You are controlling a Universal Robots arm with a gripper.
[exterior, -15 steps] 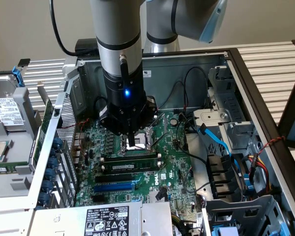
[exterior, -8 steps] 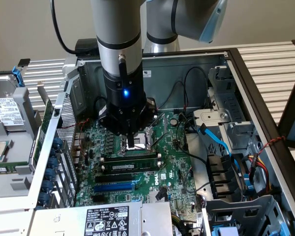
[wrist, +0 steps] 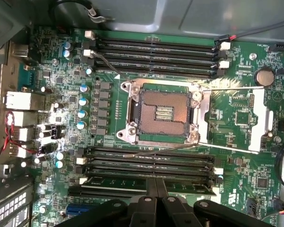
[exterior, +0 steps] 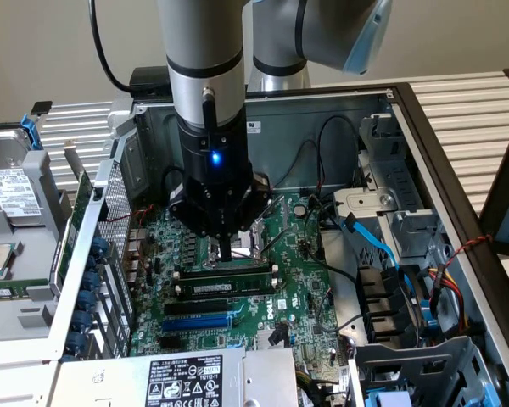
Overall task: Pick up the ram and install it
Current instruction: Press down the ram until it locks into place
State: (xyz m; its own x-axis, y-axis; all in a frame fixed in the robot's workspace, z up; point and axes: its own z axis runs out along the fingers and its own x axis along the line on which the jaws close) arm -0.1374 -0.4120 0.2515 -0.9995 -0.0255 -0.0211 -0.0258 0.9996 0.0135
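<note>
I saw the long, narrow dark-green ram stick (exterior: pixel 226 281) with its white label lying in a long black memory slot (exterior: pixel 225 298), long axis running from the exterior view's left to its right, parallel to the blue expansion slot (exterior: pixel 197 322). My black gripper (exterior: pixel 226 252) had its fingers pressed together, tips just above the stick's top edge, above the green motherboard (exterior: pixel 293 309).

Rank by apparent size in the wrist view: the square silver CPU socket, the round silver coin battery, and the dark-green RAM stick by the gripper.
1. RAM stick: longest, though partly hidden by the gripper.
2. CPU socket: shorter but broader, so first place is unsure.
3. Coin battery: clearly smallest.
</note>
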